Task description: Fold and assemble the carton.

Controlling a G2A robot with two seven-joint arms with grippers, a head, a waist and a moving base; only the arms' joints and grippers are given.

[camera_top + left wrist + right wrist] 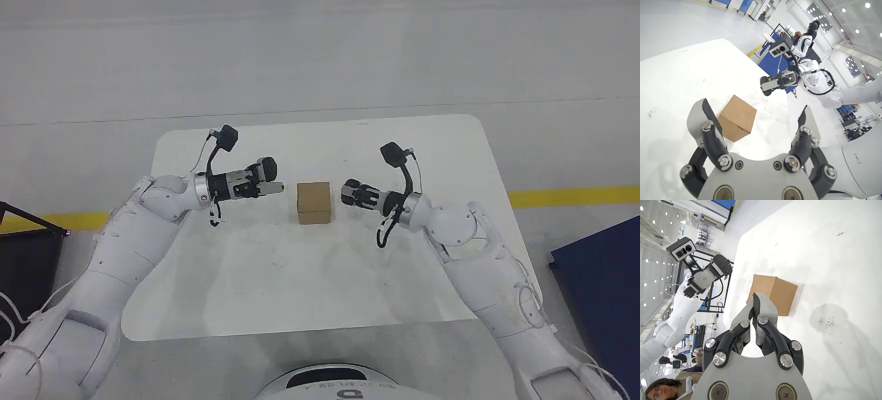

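The carton [313,202] stands as a closed cube in the middle of the table [400,270] — folding looks essentially done (its underside is hidden) — flanked, seemingly untouched, by the left gripper [273,187], fingers spread apart, and the right gripper [347,193], fingers pressed together on nothing.

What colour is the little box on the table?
Plain brown, like cardboard. The carton shows best in the right wrist view.
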